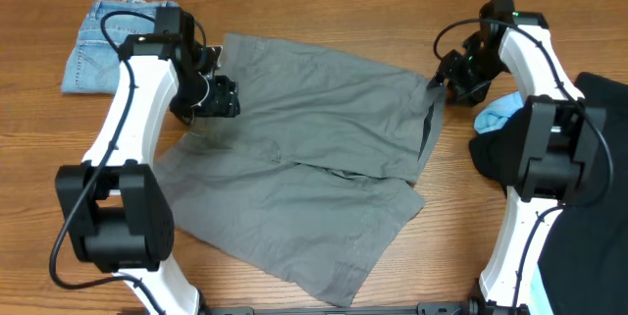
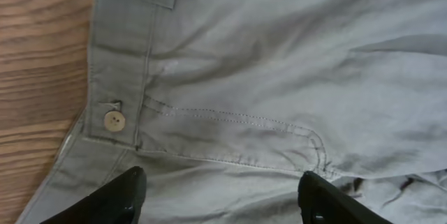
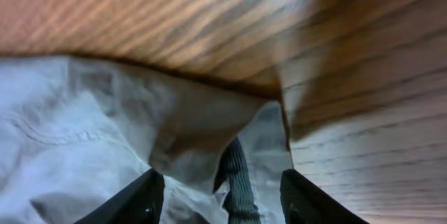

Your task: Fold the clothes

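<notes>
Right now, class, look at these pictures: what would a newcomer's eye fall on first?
The grey-green shorts, spread crumpled across the middle of the table, dominate. An arm flanks them on each side: the left gripper hovers open over the waistband by its button, and the right gripper is open at the opposite edge. A folded denim pair lies at the far left corner.

Grey-green shorts (image 1: 314, 158), blue denim pair (image 1: 98, 50), black garment (image 1: 610, 138), light-blue cloth (image 1: 496, 114) — brown wood-grain table (image 1: 343, 11).

grey-green shorts (image 1: 314, 158): 1 | denim pair (image 1: 98, 45): 1 | black garment (image 1: 610, 109): 1 | light blue garment (image 1: 498, 116): 1 | robot arms (image 1: 137, 89) (image 1: 535, 65): 2
</notes>
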Robot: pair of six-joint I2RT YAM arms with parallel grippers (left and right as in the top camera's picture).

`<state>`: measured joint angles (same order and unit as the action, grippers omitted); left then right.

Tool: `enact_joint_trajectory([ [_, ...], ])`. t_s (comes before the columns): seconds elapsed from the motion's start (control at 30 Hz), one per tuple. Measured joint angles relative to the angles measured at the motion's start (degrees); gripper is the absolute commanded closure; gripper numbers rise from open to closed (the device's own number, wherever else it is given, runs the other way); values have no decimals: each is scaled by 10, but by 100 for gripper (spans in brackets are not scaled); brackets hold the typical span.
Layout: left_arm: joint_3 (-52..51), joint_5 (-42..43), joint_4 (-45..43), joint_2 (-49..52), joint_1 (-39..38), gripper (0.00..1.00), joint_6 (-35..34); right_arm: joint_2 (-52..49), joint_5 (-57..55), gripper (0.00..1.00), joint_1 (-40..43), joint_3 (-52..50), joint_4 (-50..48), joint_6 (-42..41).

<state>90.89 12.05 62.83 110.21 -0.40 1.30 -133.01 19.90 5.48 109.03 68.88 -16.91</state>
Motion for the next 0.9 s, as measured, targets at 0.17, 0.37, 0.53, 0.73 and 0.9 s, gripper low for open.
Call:
enact_joint_trajectory([
  [0.17, 0, 0, -1, 24, 0, 28, 0, 0, 11, 51, 0, -38, -29, 20],
  [0.37, 0, 0, -2, 51, 0, 28, 0, 1, 40, 77, 0, -52, -69, 38],
  [0.53, 0, 0, -2, 52, 0, 27, 0, 1, 56, 96, 2, -51, -97, 48],
  [0.73, 0, 0, -1, 52, 0, 27, 2, 1, 58, 96, 15, -9, -129, 49],
  [0.9, 0, 0, -1, 52, 0, 26, 2, 1, 45, 72, 37, 20, -158, 31],
])
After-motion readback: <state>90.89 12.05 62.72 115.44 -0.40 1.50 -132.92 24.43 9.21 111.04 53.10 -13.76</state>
